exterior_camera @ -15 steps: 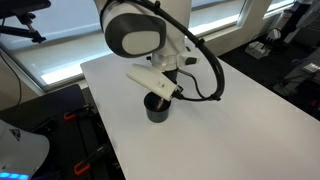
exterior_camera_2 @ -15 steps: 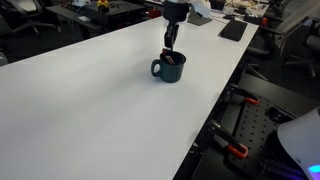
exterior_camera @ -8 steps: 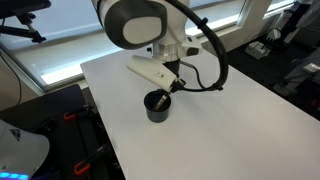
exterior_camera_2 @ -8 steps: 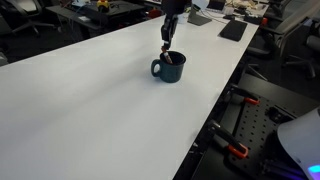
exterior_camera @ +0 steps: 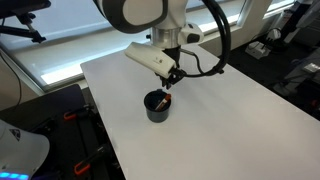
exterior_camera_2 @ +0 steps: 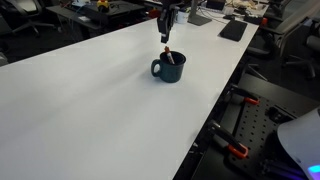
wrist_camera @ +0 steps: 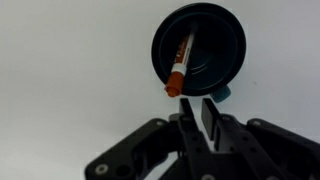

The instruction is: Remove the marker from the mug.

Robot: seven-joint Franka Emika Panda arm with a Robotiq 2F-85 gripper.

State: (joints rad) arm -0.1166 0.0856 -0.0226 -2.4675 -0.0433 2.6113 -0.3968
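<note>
The near-black mug (wrist_camera: 228, 45) stands on the white table and shows in both exterior views (exterior_camera: 157, 108) (exterior_camera_2: 170, 69). The marker (wrist_camera: 180, 60) leans inside it, its red-orange end sticking out over the rim toward me; it also shows in both exterior views (exterior_camera: 167, 90) (exterior_camera_2: 168, 55). My gripper (wrist_camera: 196, 100) hangs above the mug, apart from it, in both exterior views (exterior_camera: 173, 76) (exterior_camera_2: 165, 36). Its fingers are close together with only a narrow gap and nothing between them. The marker's end lies just beside the fingertips, not in them.
The white table (exterior_camera: 240, 110) (exterior_camera_2: 80, 100) spreads wide around the mug. Its edge with orange-handled clamps (exterior_camera_2: 236, 150) is near. Office desks, chairs and dark equipment (exterior_camera_2: 232, 30) stand beyond the table.
My gripper has risen from down at the mug's mouth to well above it. The marker has stayed in the mug, and the mug has not moved.
</note>
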